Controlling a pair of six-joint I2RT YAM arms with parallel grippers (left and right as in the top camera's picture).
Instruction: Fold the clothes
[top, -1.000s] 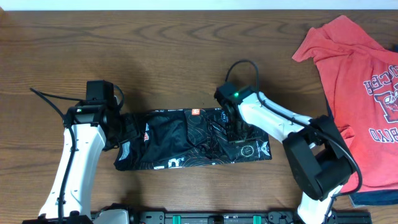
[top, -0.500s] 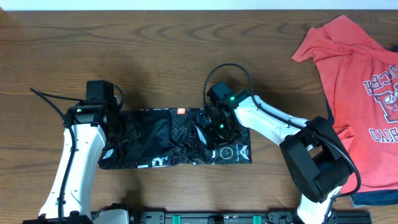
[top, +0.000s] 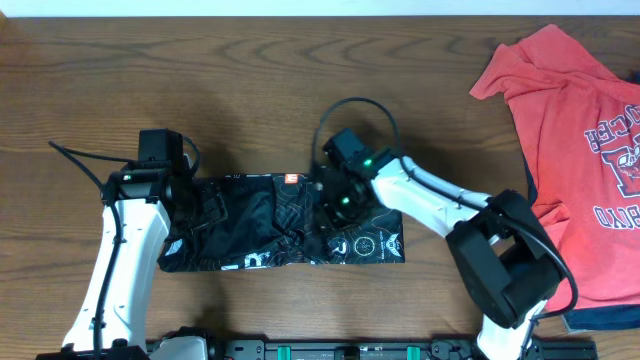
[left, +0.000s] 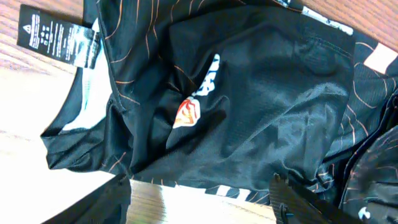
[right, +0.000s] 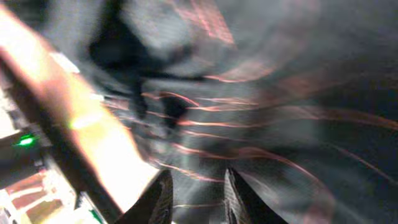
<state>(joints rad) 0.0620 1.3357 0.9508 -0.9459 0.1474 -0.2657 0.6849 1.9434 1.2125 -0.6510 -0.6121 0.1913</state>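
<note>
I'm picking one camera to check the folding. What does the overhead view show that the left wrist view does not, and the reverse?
Only overhead: the red T-shirt at far right and the white left arm. Only left wrist: the black label with white print, and a small orange-white logo in a crease. Both: the black shirt rumpled on the wooden table.

Left tool (left: 199, 190) spread wide and pointing down, right tool (right: 198, 177) pinched nearly closed

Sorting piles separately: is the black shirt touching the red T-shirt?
Apart. The overhead view shows bare table between the black shirt and the red T-shirt.
</note>
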